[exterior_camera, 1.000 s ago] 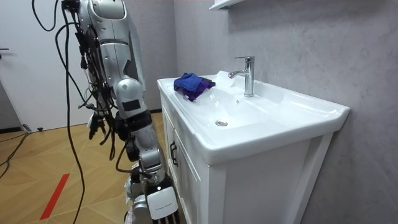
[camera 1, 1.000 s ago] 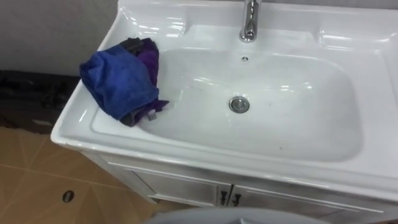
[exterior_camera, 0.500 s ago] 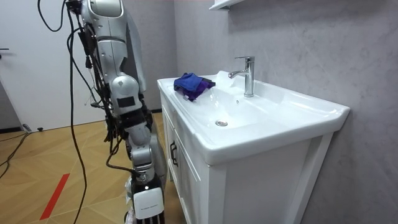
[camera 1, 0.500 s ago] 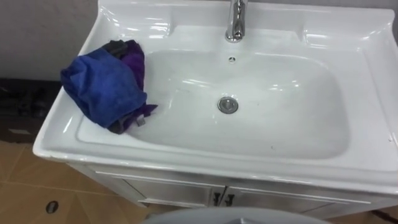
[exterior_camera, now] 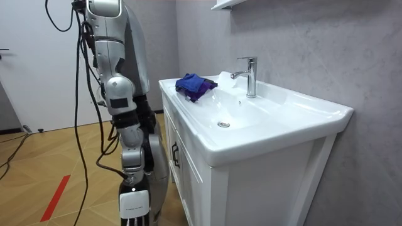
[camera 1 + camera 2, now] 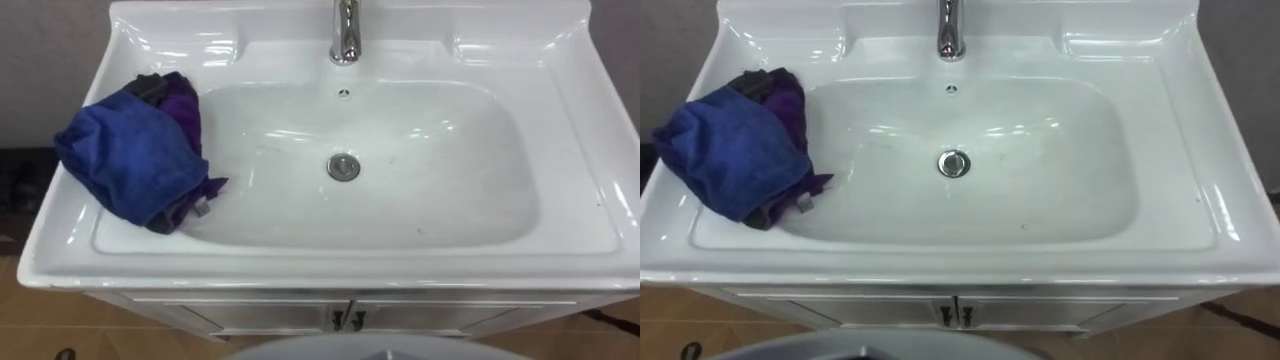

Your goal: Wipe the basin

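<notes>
A crumpled blue and purple cloth [image 6: 135, 150] lies on the left rim of the white basin [image 6: 440, 200] and hangs a little into the bowl. The bowl has a round metal drain [image 6: 343, 167] in the middle, below a chrome faucet [image 6: 345, 30] at the back. In the room view I stand at the front of the basin cabinet, about at its middle. My right arm hangs straight down, with the right hand [image 5: 134, 206] low beside my legs, far from cloth and basin.
White cabinet doors with small dark handles [image 6: 340, 320] sit under the basin. A grey wall runs behind the basin, with a white shelf [image 5: 226, 4] high up. Wooden floor [image 5: 50, 157] stretches away on the room view's left.
The eye view has swung so the basin now lies square in front. In the room view I have turned and my right arm has shifted away from the cabinet. The cloth has stayed in place.
</notes>
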### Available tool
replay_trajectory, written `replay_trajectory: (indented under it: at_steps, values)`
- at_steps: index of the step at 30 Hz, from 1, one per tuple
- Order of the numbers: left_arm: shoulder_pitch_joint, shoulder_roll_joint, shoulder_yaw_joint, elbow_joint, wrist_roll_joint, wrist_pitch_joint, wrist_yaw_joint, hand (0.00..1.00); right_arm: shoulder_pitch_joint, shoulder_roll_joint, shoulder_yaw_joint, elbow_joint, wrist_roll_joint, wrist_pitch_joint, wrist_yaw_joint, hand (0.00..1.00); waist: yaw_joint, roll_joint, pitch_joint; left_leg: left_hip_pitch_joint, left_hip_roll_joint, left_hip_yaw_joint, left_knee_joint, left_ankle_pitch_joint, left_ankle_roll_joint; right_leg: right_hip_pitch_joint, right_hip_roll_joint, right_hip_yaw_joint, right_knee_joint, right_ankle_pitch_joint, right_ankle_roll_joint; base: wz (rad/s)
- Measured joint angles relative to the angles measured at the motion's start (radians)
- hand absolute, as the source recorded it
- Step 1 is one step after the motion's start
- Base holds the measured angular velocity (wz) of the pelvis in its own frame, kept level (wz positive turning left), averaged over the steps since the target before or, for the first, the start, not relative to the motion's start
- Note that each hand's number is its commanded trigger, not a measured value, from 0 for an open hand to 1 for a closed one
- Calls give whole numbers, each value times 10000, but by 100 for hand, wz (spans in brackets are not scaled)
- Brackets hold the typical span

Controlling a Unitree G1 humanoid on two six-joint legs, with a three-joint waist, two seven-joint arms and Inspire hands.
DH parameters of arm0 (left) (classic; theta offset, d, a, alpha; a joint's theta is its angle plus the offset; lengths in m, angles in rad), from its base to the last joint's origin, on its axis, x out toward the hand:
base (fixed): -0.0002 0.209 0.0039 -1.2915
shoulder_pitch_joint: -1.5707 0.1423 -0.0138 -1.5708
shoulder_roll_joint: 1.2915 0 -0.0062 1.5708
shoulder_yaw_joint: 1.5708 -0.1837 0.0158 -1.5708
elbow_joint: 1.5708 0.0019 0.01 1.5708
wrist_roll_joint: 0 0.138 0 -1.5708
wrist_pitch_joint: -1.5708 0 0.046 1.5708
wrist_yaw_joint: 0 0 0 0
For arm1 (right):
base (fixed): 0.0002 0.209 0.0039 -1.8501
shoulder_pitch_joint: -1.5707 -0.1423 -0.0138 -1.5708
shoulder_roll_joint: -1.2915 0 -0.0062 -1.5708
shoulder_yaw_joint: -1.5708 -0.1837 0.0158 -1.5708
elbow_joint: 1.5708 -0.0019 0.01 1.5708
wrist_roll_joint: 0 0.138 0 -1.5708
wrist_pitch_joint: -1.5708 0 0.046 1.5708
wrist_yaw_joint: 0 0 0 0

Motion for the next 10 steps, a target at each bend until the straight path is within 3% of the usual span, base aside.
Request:
replay_trajectory:
  at_steps: [4,10]
  values:
    - [-203,27,-381,1,736,11,-706,0,-65,35,49,-109,-435,-1,176,0,-248,-72,44,22,12,76,-5,-18,0,-23,27,130,-11,0,3,-5]
    - [-440,83,-1286,-26,1543,87,-1369,0,-147,57,67,-179,-1175,14,299,0,-459,-80,45,17,57,147,-29,-109,11,-210,64,219,128,0,1,-4]
